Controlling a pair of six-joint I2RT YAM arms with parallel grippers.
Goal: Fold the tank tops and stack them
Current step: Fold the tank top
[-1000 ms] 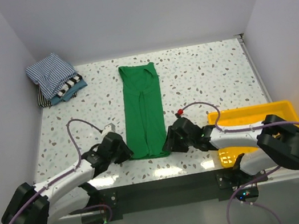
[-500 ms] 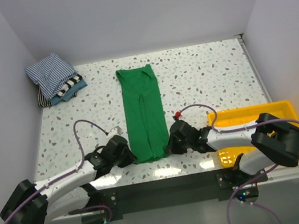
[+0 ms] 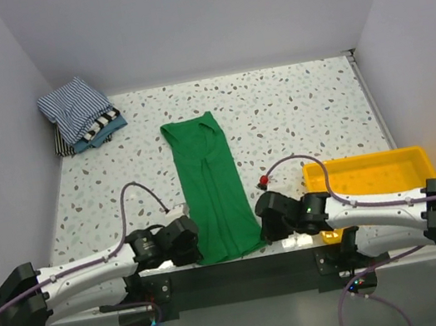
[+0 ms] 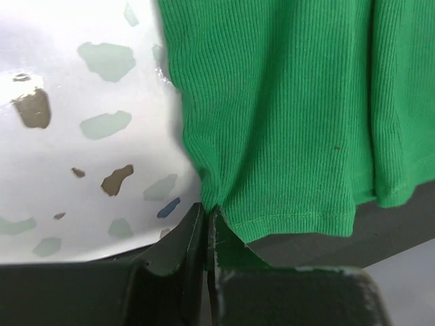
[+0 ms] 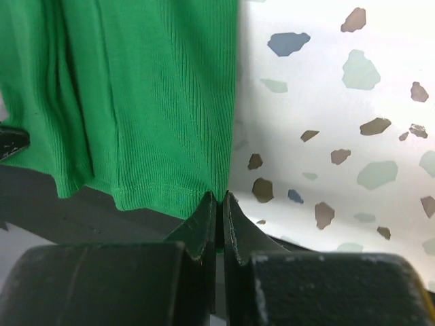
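- Both arms are stretched low along the near edge of the table.
- The green tank top, laid lengthwise mid-table, is pinched at its hem corners by the left gripper and the right gripper.

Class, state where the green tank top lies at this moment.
In the top view, the green tank top lies lengthwise mid-table, its near hem held by the left pincer and right pincer.
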